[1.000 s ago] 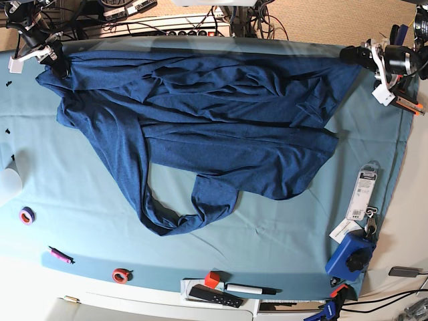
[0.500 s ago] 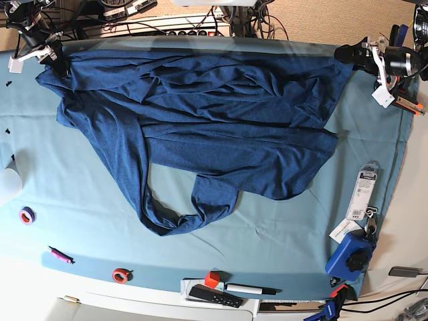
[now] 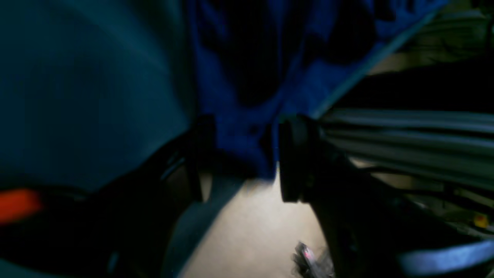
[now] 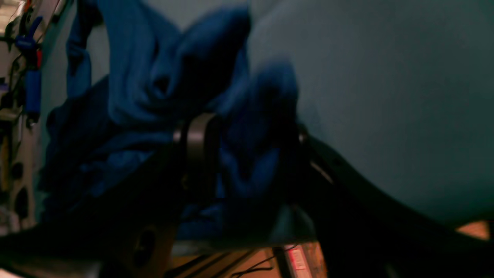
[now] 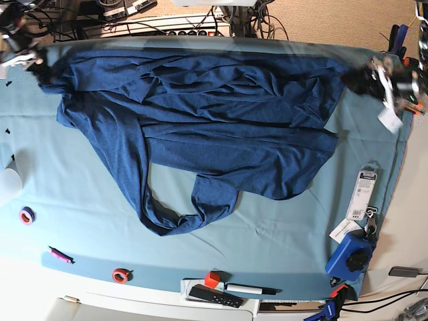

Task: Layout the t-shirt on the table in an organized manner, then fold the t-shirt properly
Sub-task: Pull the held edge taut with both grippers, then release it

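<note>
Cloth spans the gap between both arms: the t-shirt (image 5: 200, 127) lies crumpled on the desk (image 5: 80, 200), its long axis running from one gripper to the other along the far edge.

- Left gripper (image 5: 364, 77): shirt extends ahead of it and away toward the other arm. Wrist view shows fingers (image 3: 293, 158) parted with a corner of the t-shirt (image 3: 239, 143) lying between them, not pinched.
- Right gripper (image 5: 43, 67): at the opposite corner. Wrist view shows jaws apart with a bunched fold of the t-shirt (image 4: 251, 154) between them; contact cannot be told through the blur.
- Neither arm is nearer; each sits at its own corner.

Base view gives the overall lie, including a sleeve or hem loop trailing toward the near edge. Only the wrist views show the jaw gaps. Judgement: spreading is unfinished, folding not begun.
</note>
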Controlling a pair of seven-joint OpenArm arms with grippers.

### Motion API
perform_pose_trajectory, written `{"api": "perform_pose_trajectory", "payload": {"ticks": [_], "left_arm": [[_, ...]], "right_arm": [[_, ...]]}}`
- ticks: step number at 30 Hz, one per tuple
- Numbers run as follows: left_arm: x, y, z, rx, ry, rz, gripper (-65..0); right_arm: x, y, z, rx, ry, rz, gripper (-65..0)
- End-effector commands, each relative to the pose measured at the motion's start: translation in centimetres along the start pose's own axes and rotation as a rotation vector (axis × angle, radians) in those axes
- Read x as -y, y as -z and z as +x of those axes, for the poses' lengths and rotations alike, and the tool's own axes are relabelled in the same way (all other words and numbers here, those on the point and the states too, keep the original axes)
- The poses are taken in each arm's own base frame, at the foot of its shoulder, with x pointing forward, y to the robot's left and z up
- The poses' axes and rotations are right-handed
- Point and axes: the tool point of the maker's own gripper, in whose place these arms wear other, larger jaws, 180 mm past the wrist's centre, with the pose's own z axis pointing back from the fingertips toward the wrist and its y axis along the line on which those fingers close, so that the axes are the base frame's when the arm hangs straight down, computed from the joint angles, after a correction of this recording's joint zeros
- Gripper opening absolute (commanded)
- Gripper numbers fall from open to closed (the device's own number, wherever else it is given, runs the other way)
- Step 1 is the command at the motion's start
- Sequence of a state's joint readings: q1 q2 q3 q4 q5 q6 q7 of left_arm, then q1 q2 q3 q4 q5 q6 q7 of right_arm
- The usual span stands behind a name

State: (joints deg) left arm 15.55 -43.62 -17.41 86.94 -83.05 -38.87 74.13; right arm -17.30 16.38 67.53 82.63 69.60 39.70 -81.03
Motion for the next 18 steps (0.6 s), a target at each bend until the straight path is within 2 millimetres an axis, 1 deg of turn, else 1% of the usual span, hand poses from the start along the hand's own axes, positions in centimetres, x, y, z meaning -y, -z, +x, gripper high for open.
{"api": "perform_pose_trajectory", "payload": {"ticks": [1, 5, 6, 9, 11, 12, 13, 15, 17, 18], "left_arm": [[-0.4, -1.4, 2.0, 0.046, 0.036, 0.023, -37.3], [-1.5, -4.1, 5.2, 0.154, 0.070, 0.087, -37.3], [-1.7, -4.8, 6.0, 0.183, 0.077, 0.102, -37.3], [-2.3, -7.1, 8.0, 0.263, 0.097, 0.150, -37.3], [-2.5, -8.3, 9.0, 0.304, 0.109, 0.176, -37.3], [-2.6, -8.9, 9.5, 0.327, 0.114, 0.186, -37.3], [-2.6, -9.5, 10.0, 0.353, 0.117, 0.191, -37.3], [-2.7, -10.4, 10.5, 0.392, 0.120, 0.205, -37.3], [-2.8, -10.8, 10.8, 0.406, 0.122, 0.213, -37.3], [-2.8, -10.9, 10.8, 0.409, 0.124, 0.214, -37.3]], "right_arm": [[-0.1, -1.0, 2.5, 0.058, -0.047, -0.003, -39.0], [0.9, -2.7, 4.7, 0.111, -0.070, -0.044, -39.0], [0.8, -3.2, 5.5, 0.140, -0.074, -0.044, -39.0], [-0.2, -4.6, 9.3, 0.290, -0.093, -0.012, -39.0], [-1.7, -5.1, 12.3, 0.401, -0.116, 0.032, -39.0], [-2.6, -5.1, 13.6, 0.437, -0.136, 0.054, -39.0], [-3.5, -4.8, 14.9, 0.463, -0.155, 0.078, -39.0], [-5.3, -3.2, 16.7, 0.467, -0.193, 0.119, -39.0], [-7.2, -0.5, 17.5, 0.418, -0.236, 0.140, -39.0], [-8.1, 1.2, 17.5, 0.376, -0.262, 0.143, -39.0]]}}
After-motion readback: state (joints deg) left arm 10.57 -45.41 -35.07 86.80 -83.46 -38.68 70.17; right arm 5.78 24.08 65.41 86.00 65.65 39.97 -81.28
